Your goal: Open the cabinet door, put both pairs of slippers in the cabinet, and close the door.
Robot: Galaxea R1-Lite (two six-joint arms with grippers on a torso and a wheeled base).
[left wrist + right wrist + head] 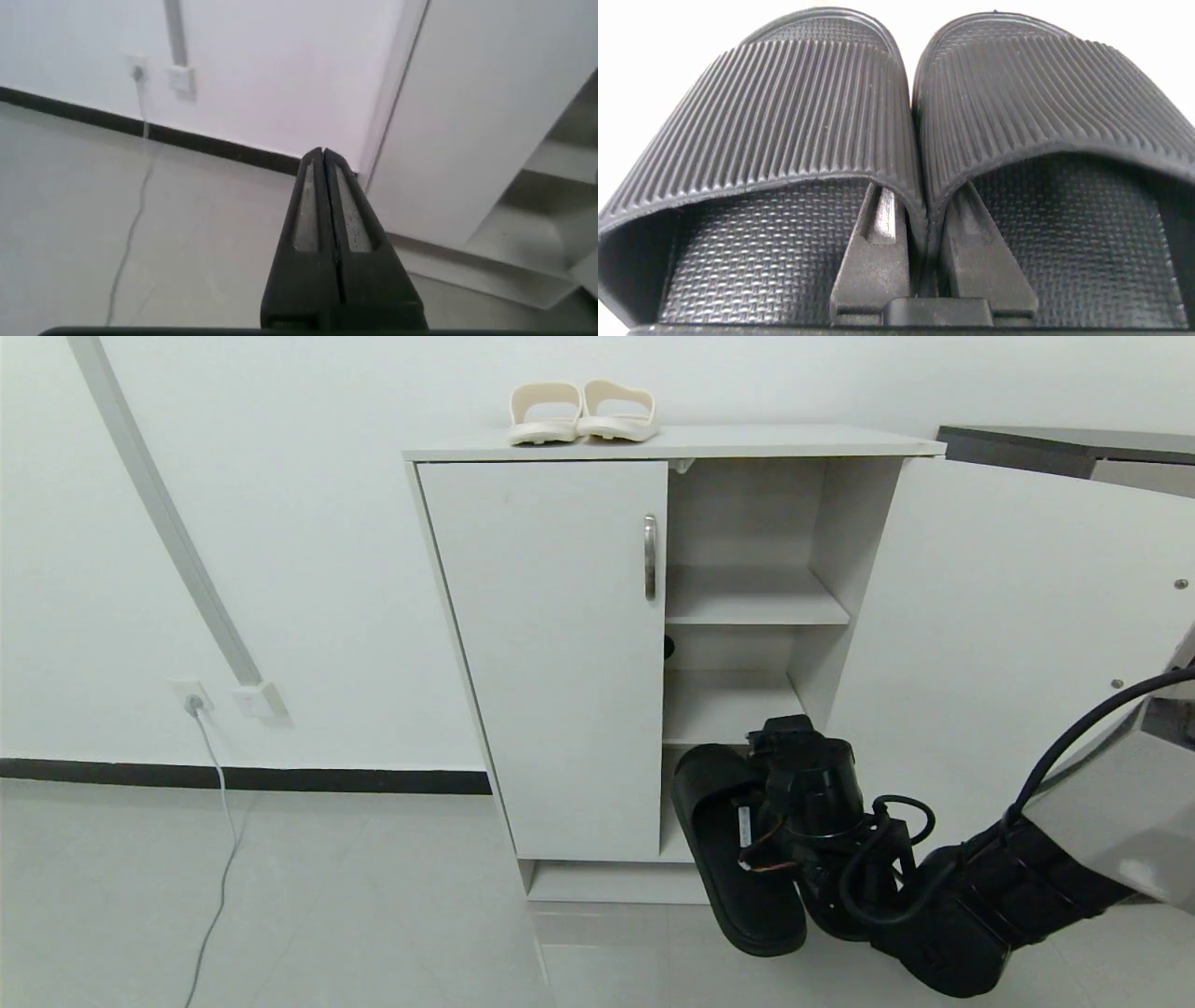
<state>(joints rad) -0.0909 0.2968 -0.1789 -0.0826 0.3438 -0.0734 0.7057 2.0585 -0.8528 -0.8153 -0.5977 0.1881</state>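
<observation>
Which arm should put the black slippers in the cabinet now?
Right. The right gripper holds both black slippers before the open cabinet; the left gripper is shut, empty, well back from the closed door.

Head cam: high, faces cabinet (541, 663) front-on. L wrist cam: low, past own fingers (308, 215), shares cabinet & wall socket (137, 67). R wrist cam: v. close on black slippers (785, 121).
</observation>
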